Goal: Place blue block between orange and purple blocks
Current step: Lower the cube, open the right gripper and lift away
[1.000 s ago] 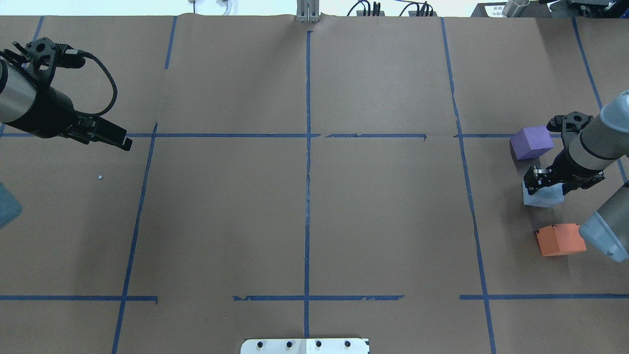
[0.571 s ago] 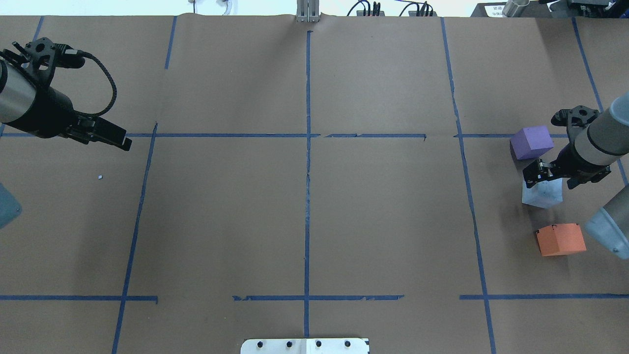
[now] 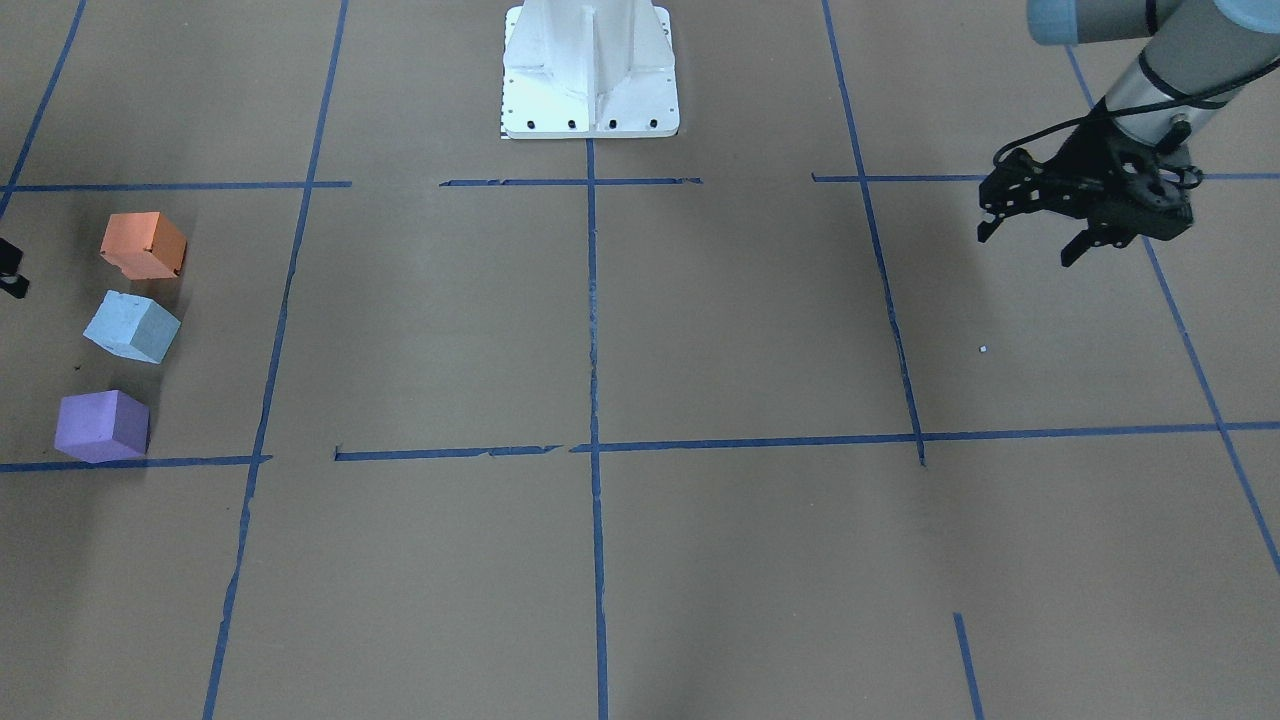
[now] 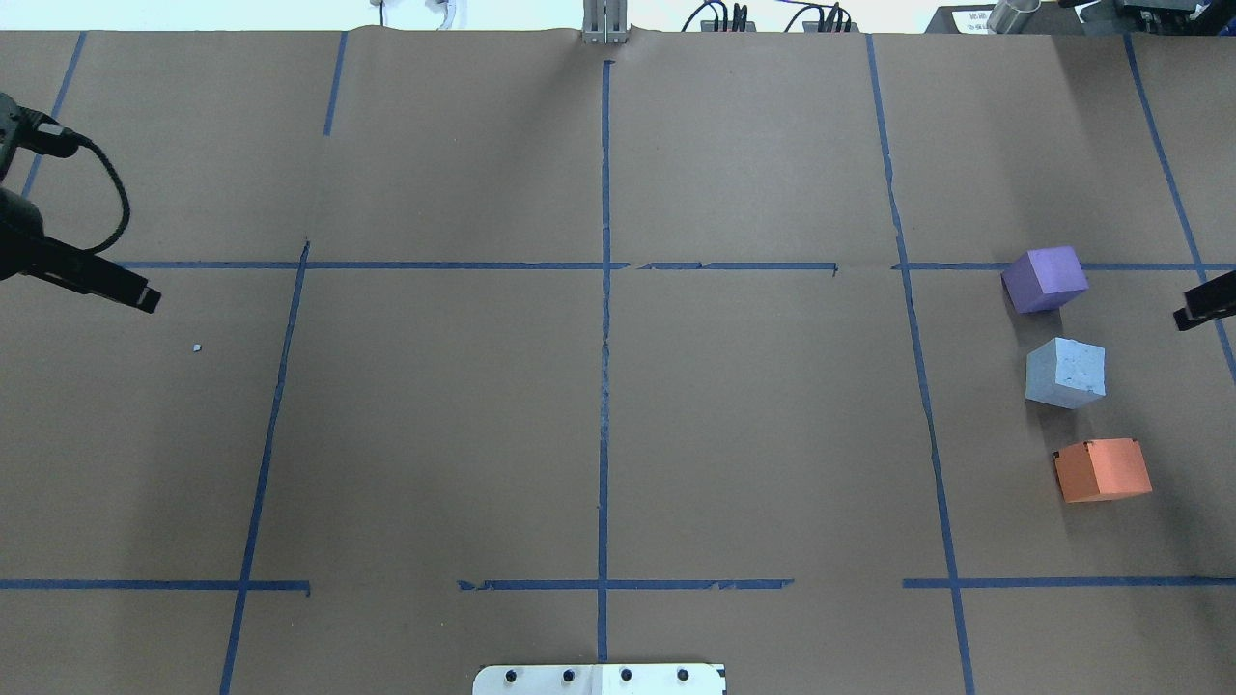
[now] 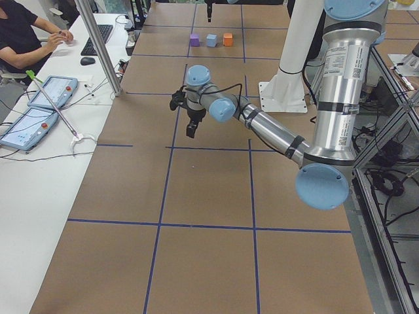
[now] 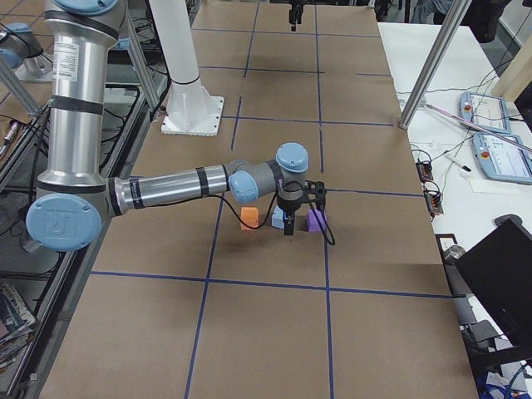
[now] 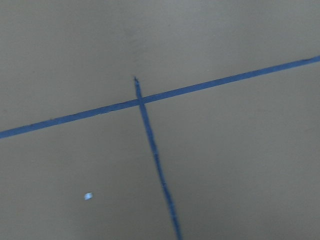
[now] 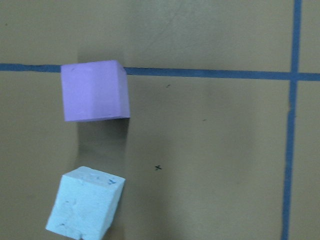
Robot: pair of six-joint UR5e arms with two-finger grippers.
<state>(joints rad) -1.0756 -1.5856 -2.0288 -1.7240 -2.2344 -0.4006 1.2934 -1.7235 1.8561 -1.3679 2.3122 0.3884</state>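
Since the earlier overhead frames, the right gripper [image 4: 1203, 311] is no longer over the pale blue foam cube [image 4: 1065, 373]. It is sitting withdrawn at the overhead view's right edge, clear of all three blocks. Only a dark sliver of it is showing there, so I cannot tell how its jaws are set. The left gripper [image 3: 1028, 246] is also sitting farther out toward its own edge than before, jaws spread and holding nothing, hovering over the brown paper-covered desk [image 4: 753, 415].

The pale blue foam cube, uncovered now, is lying inward of the right gripper, toward the desk's centre and slightly nearer the robot's base. It is sitting between the purple foam cube [image 4: 1045, 279] on its far side and the orange foam cube [image 4: 1102, 470] on its near side, touching neither. Both of those are keeping their earlier places.

Being a cube, it is showing no long axis. It appears to be resting flat, but twisted against the blue tape lines [image 4: 604, 386], one corner pointing toward the robot. The purple foam cube is sitting square to the tape.
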